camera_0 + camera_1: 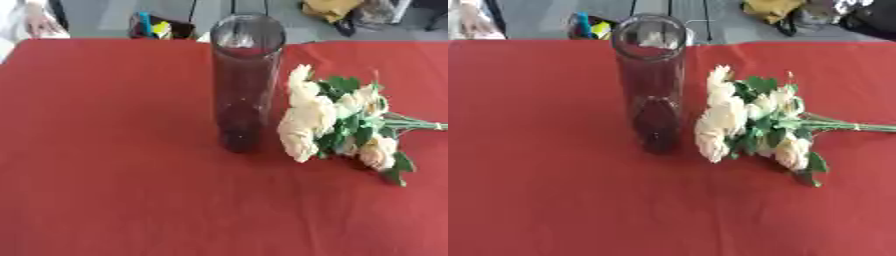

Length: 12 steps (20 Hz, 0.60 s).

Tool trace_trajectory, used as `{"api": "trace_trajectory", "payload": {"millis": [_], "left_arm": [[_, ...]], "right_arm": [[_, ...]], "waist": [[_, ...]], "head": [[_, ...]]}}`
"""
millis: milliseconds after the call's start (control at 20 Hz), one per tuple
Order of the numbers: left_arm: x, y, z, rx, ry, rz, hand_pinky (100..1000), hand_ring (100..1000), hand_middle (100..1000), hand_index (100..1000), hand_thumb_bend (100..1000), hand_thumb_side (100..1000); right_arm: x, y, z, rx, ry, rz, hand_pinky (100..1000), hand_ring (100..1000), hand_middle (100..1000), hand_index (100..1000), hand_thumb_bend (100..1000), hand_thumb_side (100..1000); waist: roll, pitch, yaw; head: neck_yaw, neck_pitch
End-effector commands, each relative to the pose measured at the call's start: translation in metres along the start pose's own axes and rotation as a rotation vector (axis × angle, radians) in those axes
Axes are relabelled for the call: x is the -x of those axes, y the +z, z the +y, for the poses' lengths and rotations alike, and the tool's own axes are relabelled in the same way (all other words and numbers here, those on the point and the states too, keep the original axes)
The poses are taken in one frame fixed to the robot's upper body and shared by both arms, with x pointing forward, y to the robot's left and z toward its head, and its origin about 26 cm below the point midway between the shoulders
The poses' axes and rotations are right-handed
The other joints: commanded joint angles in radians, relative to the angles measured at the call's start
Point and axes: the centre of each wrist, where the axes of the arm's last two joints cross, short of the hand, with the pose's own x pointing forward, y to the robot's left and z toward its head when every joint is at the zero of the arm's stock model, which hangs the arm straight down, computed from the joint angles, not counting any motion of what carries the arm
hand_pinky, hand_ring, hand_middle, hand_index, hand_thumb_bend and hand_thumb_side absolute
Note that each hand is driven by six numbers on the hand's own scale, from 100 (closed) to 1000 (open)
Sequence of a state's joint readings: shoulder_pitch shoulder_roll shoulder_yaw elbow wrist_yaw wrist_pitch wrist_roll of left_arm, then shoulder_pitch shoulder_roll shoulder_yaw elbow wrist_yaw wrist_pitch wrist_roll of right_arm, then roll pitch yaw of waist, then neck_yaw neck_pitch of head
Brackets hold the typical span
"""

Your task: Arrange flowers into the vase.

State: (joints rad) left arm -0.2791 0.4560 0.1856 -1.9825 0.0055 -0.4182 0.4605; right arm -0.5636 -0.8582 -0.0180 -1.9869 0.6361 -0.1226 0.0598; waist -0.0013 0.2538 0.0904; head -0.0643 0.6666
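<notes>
Cut off / unclear:
Flower stems (850, 126) run off the right edge, ends not visible. Clutter (162, 27) beyond the table's far edge too blurred to identify, just yellow and blue shapes. Vase (245, 80) glass blurs the cloth behind it; inside contents unreadable.

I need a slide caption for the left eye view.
Empty glass vase upright on red table, cream flowers lying beside it.
</notes>
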Motion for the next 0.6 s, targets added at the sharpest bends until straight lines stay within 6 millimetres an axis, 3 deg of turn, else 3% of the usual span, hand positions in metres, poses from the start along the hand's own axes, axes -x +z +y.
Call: {"api": "trace_trajectory", "payload": {"millis": [50, 600], "left_arm": [[-0.0057, -0.0092, 0.001, 0.016, -0.001, -0.04, 732, 876, 894, 986, 100, 1000], [-0.0063, -0.0113, -0.0007, 0.021, 0.01, -0.048, 732, 877, 894, 986, 100, 1000]], "right_arm": [[0.0011, -0.0029, -0.0128, 0.023, 0.037, -0.012, 932, 961, 962, 957, 100, 1000], [-0.0011, -0.0074, -0.0143, 0.037, 0.032, -0.01, 933, 963, 964, 958, 100, 1000]], "waist": [[0.001, -0.013, 0.001], [0.0, -0.018, 0.004]], "head": [[-0.01, -0.015], [0.003, -0.015]]}}
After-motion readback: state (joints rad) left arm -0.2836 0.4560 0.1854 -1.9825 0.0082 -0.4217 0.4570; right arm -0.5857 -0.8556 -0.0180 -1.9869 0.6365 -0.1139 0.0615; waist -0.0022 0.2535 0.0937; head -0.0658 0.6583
